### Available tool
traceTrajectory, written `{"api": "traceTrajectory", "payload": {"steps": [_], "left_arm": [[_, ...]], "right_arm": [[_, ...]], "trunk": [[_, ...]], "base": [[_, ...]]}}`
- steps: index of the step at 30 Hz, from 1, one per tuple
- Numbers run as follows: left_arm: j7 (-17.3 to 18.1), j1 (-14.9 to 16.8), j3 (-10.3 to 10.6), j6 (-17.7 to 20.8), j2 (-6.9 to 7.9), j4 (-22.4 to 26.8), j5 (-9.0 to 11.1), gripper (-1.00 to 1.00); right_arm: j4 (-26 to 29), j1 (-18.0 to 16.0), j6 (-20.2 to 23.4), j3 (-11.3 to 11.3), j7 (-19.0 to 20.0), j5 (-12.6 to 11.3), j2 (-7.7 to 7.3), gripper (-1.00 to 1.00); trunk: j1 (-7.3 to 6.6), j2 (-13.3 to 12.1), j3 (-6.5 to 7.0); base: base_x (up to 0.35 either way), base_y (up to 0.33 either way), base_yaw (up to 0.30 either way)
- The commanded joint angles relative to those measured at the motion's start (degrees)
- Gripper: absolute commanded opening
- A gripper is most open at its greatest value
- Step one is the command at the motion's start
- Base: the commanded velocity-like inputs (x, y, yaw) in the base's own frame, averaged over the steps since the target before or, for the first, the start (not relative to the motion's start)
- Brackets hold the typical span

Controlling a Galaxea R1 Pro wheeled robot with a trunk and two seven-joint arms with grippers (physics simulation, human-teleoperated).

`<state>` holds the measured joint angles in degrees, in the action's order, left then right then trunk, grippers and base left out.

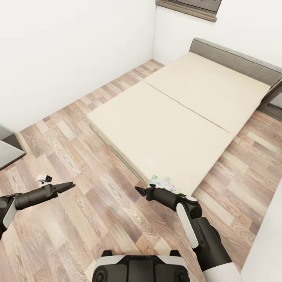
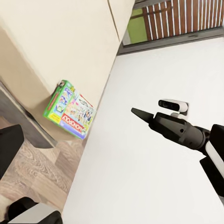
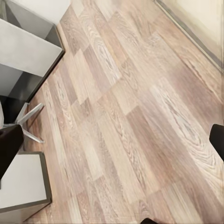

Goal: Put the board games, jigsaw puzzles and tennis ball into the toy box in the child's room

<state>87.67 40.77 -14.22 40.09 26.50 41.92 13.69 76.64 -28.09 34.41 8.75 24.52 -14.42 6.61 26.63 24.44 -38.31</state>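
A green-white Monopoly board game (image 2: 70, 110) lies flat on the near corner of the beige bed (image 1: 168, 117). In the head view this board game (image 1: 160, 182) is partly hidden behind my right wrist. My right gripper (image 1: 139, 190) hovers over the wood floor just off that bed corner, pointing away from the box, open and empty. My left gripper (image 1: 69, 185) hangs further left over the floor, also open and empty, facing the right gripper (image 2: 140, 113). The toy box, jigsaw puzzles and tennis ball are out of view.
A white wall runs along the left, with a dark-framed window (image 1: 192, 8) above the grey headboard (image 1: 235, 58). Grey furniture (image 1: 6, 150) stands at the left edge, seen with a metal chair foot (image 3: 28, 122) in the right wrist view. Wood floor (image 1: 98, 219) lies between the grippers.
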Motion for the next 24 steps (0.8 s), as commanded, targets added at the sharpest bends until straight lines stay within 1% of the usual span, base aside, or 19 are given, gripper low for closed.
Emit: {"api": "traceTrajectory", "payload": {"steps": [1,7,14,24], "left_arm": [[0.19,0.01,0.02,0.61,0.02,0.01,0.02,1.0],[0.18,0.01,0.02,0.61,0.04,0.01,0.02,1.0],[0.17,0.01,-0.01,0.61,0.04,0.01,0.02,1.0],[0.15,0.01,-0.02,0.61,0.08,0.01,0.02,1.0]], "right_arm": [[0.03,-0.03,0.39,-0.05,0.01,-0.26,0.03,1.0],[0.04,-0.03,0.39,-0.05,0.01,-0.26,0.13,1.0],[0.02,-0.03,0.39,-0.05,0.03,-0.3,0.09,1.0],[-0.08,-0.03,0.39,-0.03,0.01,-0.07,0.27,1.0]], "trunk": [[0.03,0.08,0.02],[0.03,0.08,0.54],[0.03,0.08,1.14],[0.03,0.08,2.0]], "base": [[0.0,0.0,-0.134],[0.0,0.038,-0.132],[0.0,0.16,-0.127],[0.0,0.025,-0.125]]}}
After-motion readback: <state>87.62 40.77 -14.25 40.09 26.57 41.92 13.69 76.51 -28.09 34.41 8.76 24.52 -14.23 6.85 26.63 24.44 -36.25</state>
